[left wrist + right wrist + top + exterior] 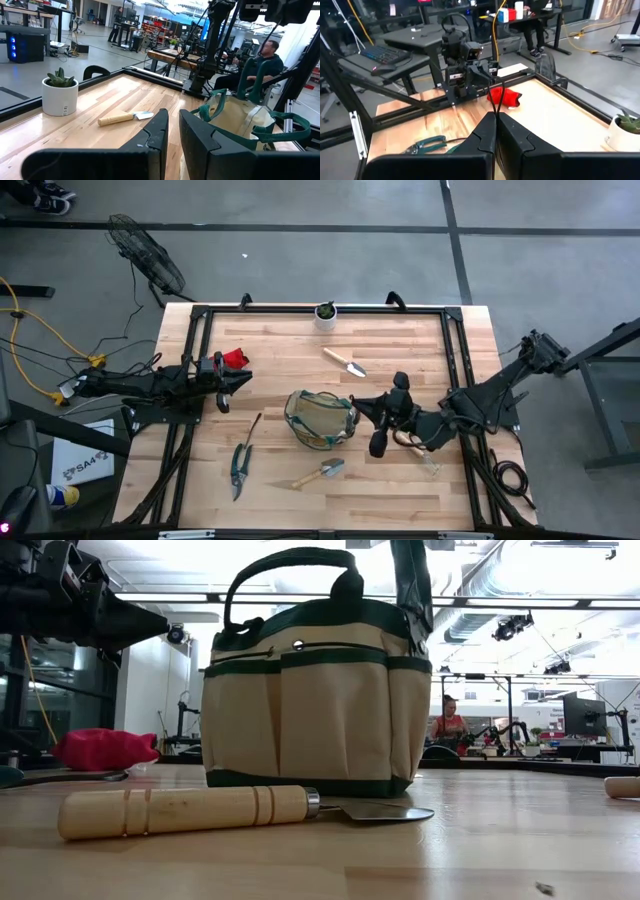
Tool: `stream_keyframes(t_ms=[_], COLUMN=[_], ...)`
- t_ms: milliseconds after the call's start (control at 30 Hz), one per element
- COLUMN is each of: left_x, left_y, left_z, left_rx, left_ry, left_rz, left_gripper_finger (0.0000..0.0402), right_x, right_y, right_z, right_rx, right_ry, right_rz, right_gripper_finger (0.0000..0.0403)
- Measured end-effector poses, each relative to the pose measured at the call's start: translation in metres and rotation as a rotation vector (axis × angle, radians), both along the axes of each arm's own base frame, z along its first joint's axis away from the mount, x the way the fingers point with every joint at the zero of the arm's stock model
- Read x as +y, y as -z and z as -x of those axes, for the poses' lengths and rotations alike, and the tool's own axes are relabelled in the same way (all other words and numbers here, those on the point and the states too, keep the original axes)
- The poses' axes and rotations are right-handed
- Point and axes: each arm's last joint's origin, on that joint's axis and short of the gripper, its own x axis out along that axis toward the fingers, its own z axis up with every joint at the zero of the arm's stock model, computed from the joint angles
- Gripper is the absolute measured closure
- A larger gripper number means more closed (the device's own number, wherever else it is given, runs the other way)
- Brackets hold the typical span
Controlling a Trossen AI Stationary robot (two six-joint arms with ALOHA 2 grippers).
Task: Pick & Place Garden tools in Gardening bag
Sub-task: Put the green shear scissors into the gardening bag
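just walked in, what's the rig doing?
Packing garden tools into the gardening bag at table centre. The right gripper is shut on one bag handle, lifting it. The left gripper, nearly closed and empty, waits near the red item. Two trowels and shears lie outside the bag.

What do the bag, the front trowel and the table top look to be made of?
Bag: tan woven fabric, likely canvas, with dark green trim; stitched pockets and soft handles show. Trowel: pale turned wooden handle with grooved rings and a dull grey metal blade. Table: light wood planks, seemingly butcher block, with a smooth, slightly glossy finish, framed by black rails.
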Motion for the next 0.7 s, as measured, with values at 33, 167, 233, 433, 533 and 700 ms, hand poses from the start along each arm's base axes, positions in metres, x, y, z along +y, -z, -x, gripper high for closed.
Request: stream_keyframes(t_ms=[33, 167, 233, 433, 533, 700], left_x=[0.000, 0.000, 0.000, 0.000, 0.000, 0.000], left_y=[0.000, 0.000, 0.000, 0.000, 0.000, 0.000], left_z=[0.000, 0.000, 0.000, 0.000, 0.000, 0.000], left_rx=[0.000, 0.000, 0.000, 0.000, 0.000, 0.000], left_ry=[0.000, 0.000, 0.000, 0.000, 0.000, 0.000], left_rz=[0.000, 0.000, 0.000, 0.000, 0.000, 0.000], left_gripper_finger=[0.0357, 0.0357, 0.0357, 0.0357, 0.0357, 0.0357], right_x=[-0.002, -0.007, -0.010, -0.014, -0.016, -0.023], right_y=[0.000, 0.001, 0.001, 0.002, 0.002, 0.003], right_z=[-0.001, -0.005, -0.007, -0.010, -0.013, -0.018], right_rx=[0.006, 0.027, 0.036, 0.061, 0.079, 0.095], right_ry=[-0.006, -0.042, -0.062, -0.112, -0.174, -0.269], right_rz=[-0.001, 0.006, 0.007, 0.045, 0.060, 0.029], right_gripper_finger=[0.0399, 0.0399, 0.0399, 0.0399, 0.0399, 0.0399])
